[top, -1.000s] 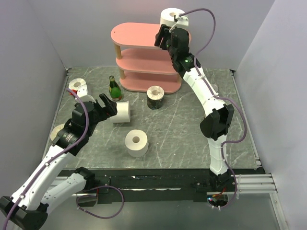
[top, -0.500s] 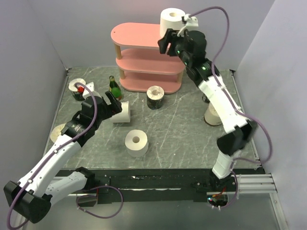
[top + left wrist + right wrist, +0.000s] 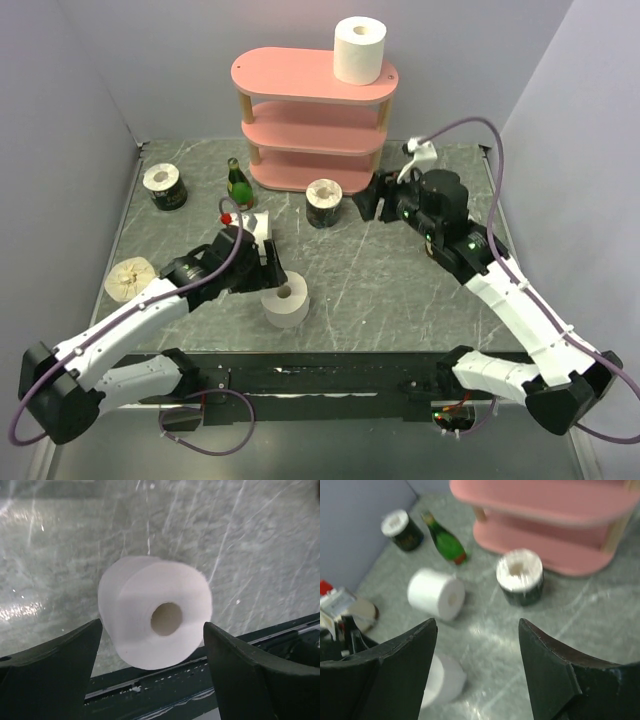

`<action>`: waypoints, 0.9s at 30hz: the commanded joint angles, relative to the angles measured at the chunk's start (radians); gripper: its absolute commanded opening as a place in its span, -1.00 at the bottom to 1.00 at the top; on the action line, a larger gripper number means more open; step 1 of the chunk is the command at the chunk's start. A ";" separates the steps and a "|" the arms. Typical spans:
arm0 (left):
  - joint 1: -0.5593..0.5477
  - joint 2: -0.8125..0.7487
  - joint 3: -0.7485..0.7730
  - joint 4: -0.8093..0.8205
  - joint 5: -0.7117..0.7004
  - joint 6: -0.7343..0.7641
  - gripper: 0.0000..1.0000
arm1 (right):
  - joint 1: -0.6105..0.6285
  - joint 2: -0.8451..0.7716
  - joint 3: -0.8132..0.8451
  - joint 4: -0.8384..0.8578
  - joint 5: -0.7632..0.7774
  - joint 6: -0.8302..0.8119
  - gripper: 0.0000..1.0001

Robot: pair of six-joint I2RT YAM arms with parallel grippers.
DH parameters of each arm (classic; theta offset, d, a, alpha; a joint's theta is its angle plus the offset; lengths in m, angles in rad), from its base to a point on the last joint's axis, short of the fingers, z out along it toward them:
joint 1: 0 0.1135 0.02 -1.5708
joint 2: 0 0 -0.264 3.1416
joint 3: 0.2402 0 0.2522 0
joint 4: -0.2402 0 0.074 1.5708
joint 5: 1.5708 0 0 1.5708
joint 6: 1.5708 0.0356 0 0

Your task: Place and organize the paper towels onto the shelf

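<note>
Paper towels: one white roll [image 3: 359,50] stands upright on the right end of the top board of the pink shelf [image 3: 290,75]. The other rolls I can see are down on the table [image 3: 400,300].
Left gripper [image 3: 152,627]: jaws spread wide, close to an upright roll [image 3: 287,300] near the table's front edge. I cannot tell whether the tips are still above it or down by its flanks, or if they touch it. The roll rests on the table.
Right gripper [image 3: 476,625]: jaws apart at a middling gap with nothing between them. It is well above the table, just in front of the shelf, facing the dark-banded roll [image 3: 325,203].
Other rolls: a lying roll [image 3: 436,594], white, is on its side near the green bottle [image 3: 237,184]. A second banded roll [image 3: 165,186] stands at the far left. A cream roll [image 3: 131,278] is at the left edge.
Change, right: a second ago this gripper was up at the top board against the white roll. It has since let go and come down, and the roll stands alone.
Change, left: it has moved from the lying roll toward the front of the table, to the upright one.
Writing: dark bands on two rolls and a pale label on the bottle, all too small or blurred to read.
</note>
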 commanded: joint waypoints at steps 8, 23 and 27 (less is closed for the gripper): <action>-0.028 0.042 -0.059 0.023 -0.004 -0.078 0.69 | 0.007 -0.158 -0.124 -0.037 0.036 -0.018 0.50; -0.034 0.076 -0.151 0.128 0.041 -0.080 0.52 | 0.006 -0.156 -0.136 -0.034 0.033 0.001 0.50; -0.034 0.099 -0.142 0.137 0.024 -0.074 0.22 | 0.007 -0.155 -0.136 -0.038 0.030 0.004 0.50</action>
